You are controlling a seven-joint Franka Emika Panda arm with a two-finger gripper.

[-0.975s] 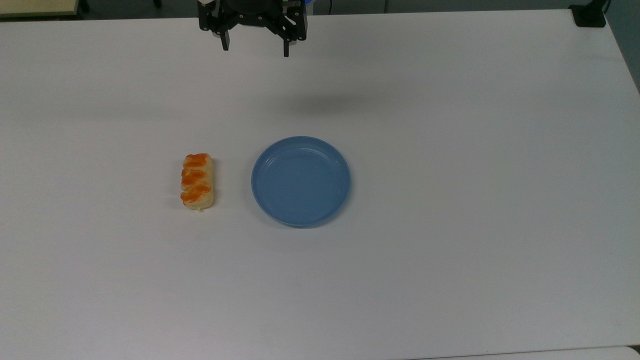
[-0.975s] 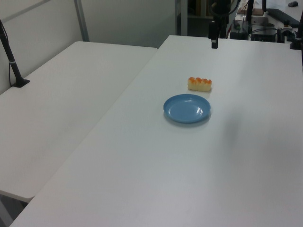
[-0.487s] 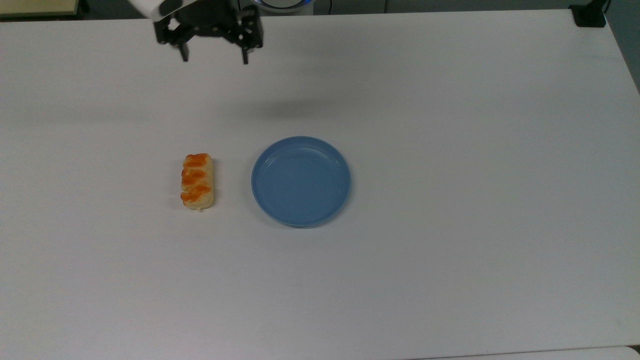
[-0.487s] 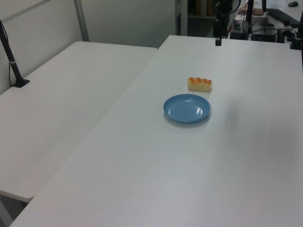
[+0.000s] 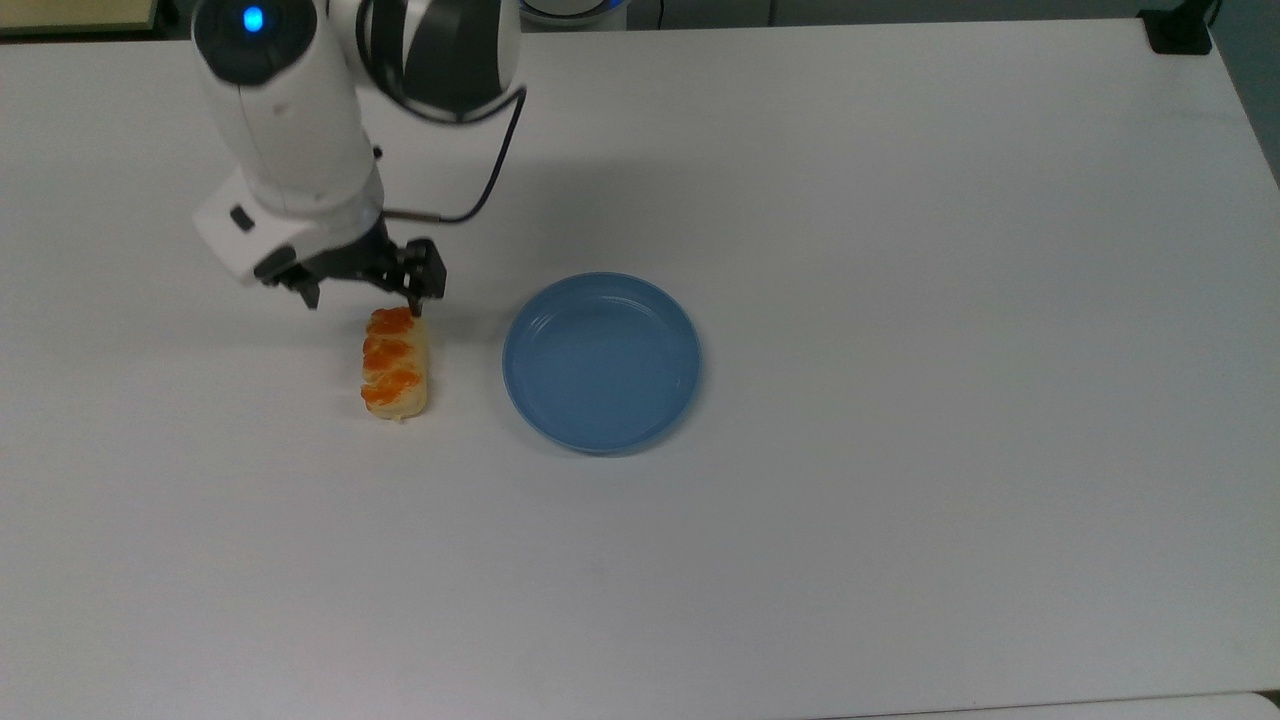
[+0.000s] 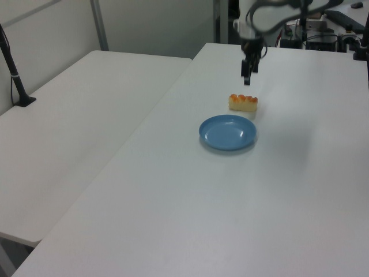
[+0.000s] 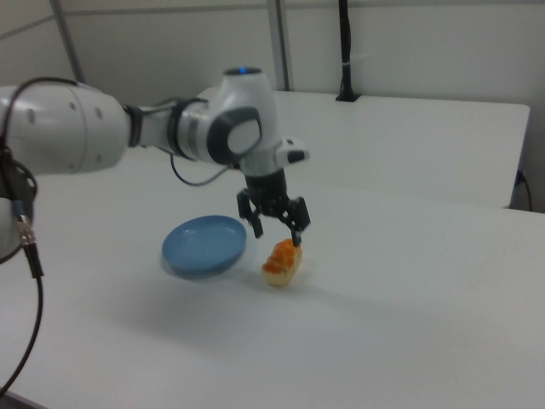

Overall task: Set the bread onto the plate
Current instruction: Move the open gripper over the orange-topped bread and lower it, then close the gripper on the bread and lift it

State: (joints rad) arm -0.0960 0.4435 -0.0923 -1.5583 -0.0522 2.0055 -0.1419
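The bread (image 5: 395, 362), a pale-yellow roll with orange-brown lumps, lies on the white table to the top view's left of the blue plate (image 5: 601, 362). My gripper (image 5: 363, 298) is open and hangs just above the bread's far end, fingers spread wider than the roll. Both fingertips are still in the air. In the right view the gripper (image 7: 278, 234) hovers close over the bread (image 7: 282, 261), with the plate (image 7: 204, 245) beside it. The left view shows the gripper (image 6: 248, 72) behind the bread (image 6: 243, 102) and the plate (image 6: 228, 132) in front.
A black clamp (image 5: 1180, 30) sits on the table's far right corner in the top view. A second white table (image 6: 75, 115) adjoins at the left view's left, with a black post (image 6: 16, 75) on it. The white arm (image 5: 290, 130) reaches over the table's far left.
The arm has come from the table's far edge down and toward the bread, to the top view's left. The gripper stays open. Bread and plate have not moved.
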